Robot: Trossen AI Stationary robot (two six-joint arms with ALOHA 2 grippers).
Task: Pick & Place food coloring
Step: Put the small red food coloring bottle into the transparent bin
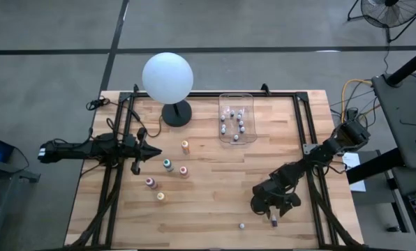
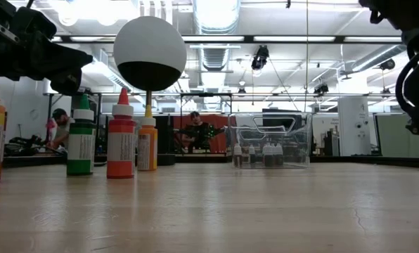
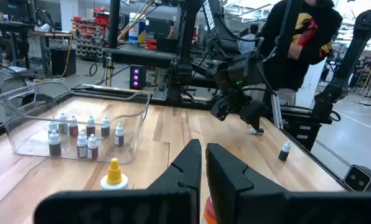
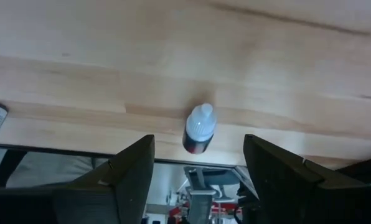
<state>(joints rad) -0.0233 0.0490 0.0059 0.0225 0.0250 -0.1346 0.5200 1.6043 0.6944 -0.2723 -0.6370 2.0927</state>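
A: Overhead, what does the panel show?

B: The right end effector [image 1: 274, 217] sits at about five o'clock on the counter [image 1: 215, 202], fingers spread on either side of a small dark-and-white dropper bottle [image 1: 274, 222]; a second small bottle [image 1: 242, 226] stands loose just to its nine o'clock. The left end effector [image 1: 152, 151], at nine o'clock, has its fingers pressed together and holds nothing. Five larger coloured bottles [image 1: 168, 165] cluster left of centre. At twelve o'clock lies the clear bin [image 1: 236, 118], holding more small bottles, with the white globe lamp [image 1: 167, 77] at its nine o'clock.

A: And at counter level?

B: An orange-bodied bottle [image 2: 121, 144], a green one [image 2: 81, 144] and a yellow-orange one [image 2: 147, 143] stand upright at nine o'clock; the bin [image 2: 271, 140] lies beyond the centre.

A: The left wrist?

B: Its closed fingers [image 3: 201, 171] point across the counter; the bin [image 3: 73, 121] with its small bottles is at ten o'clock, and the other arm's end effector [image 3: 251, 115] works at one o'clock near two small bottles.

A: The right wrist?

B: The small bottle [image 4: 199, 129] lies between the spread fingers [image 4: 136, 168], touching neither.
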